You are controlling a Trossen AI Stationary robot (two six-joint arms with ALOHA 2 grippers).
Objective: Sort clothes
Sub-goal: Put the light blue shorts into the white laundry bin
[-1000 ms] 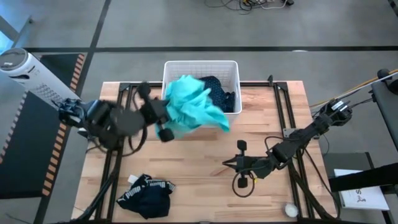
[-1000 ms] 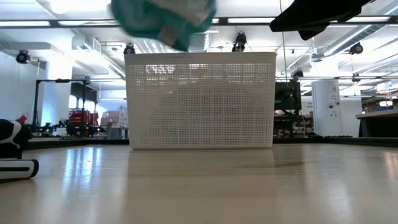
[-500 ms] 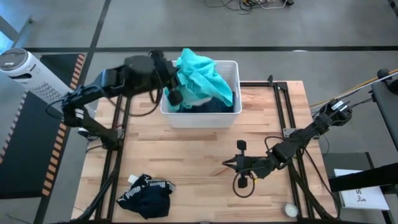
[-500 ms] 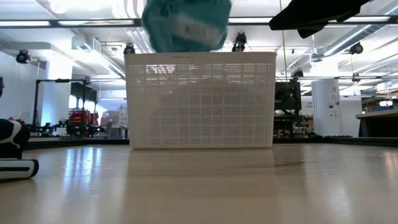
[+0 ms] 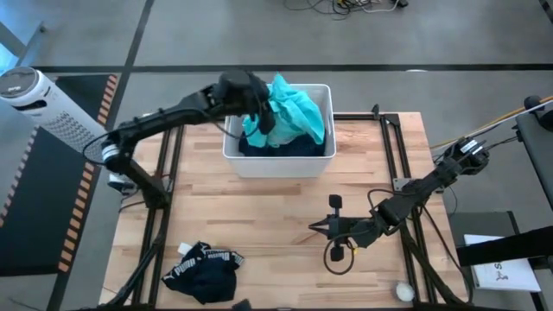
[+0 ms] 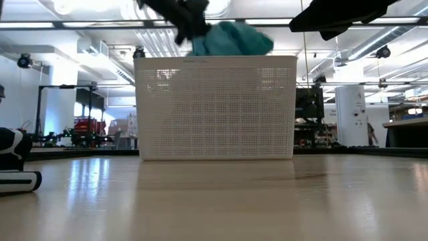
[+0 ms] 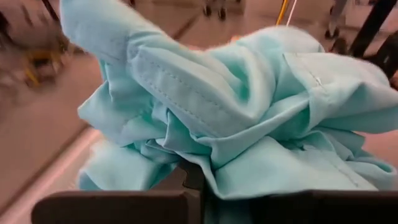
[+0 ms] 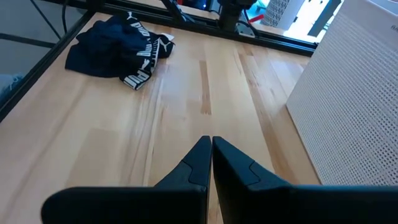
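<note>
Teal shirt (image 5: 289, 117) bunched in the clamped left hand (image 5: 260, 111) over the basket (image 5: 278, 164).

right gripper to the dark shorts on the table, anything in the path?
Nothing visible. The right gripper, fingers shut, sits over bare wooden table; the dark shorts with white-lettered waistband lie beyond it on open wood. The white perforated plastic basket stands off to one side.

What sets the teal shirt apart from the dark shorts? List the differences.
Colour: the teal shirt is plain light teal; the dark shorts are navy with a white-lettered band.
Place: the shirt is bunched over the basket, above its rim; the shorts lie on the table at its near left corner.
Hold: the left gripper is shut on the shirt; nothing touches the shorts, and the right gripper waits apart, jaws shut.
Both are crumpled.
</note>
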